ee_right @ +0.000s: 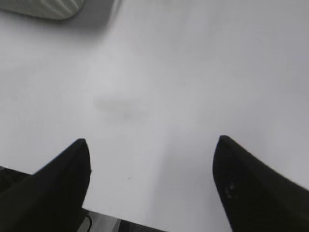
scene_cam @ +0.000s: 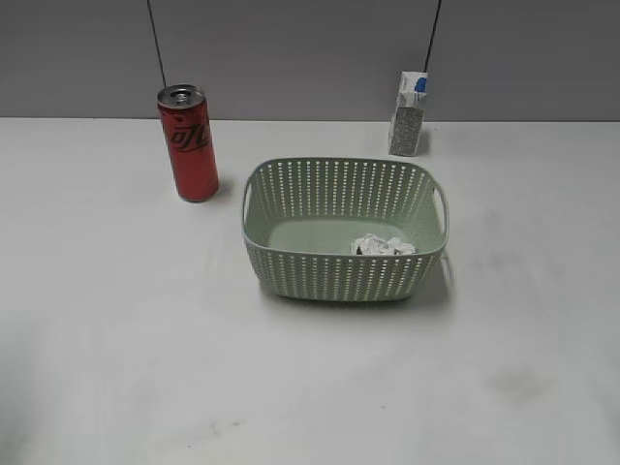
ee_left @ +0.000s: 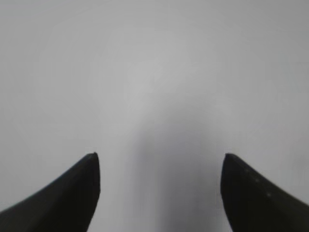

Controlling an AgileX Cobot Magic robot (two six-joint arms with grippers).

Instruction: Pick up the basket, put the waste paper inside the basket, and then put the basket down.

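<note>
The pale sage-green basket [scene_cam: 291, 281] stands on the white table near the middle of the exterior view. Crumpled white waste paper [scene_cam: 384, 246] lies inside it at the front right corner. Neither gripper shows in the exterior view. My left gripper [ee_left: 159, 157] is open and empty over bare white table. My right gripper [ee_right: 152, 142] is open and empty near the table's front edge. A corner of the basket [ee_right: 46, 7] shows at the top left of the right wrist view.
A red soda can [scene_cam: 189, 143] stands upright to the left behind the basket. A white-and-blue carton [scene_cam: 408, 114] stands upright at the back, right of centre. A grey wall runs behind the table. The table's front edge [ee_right: 120, 218] lies under my right gripper.
</note>
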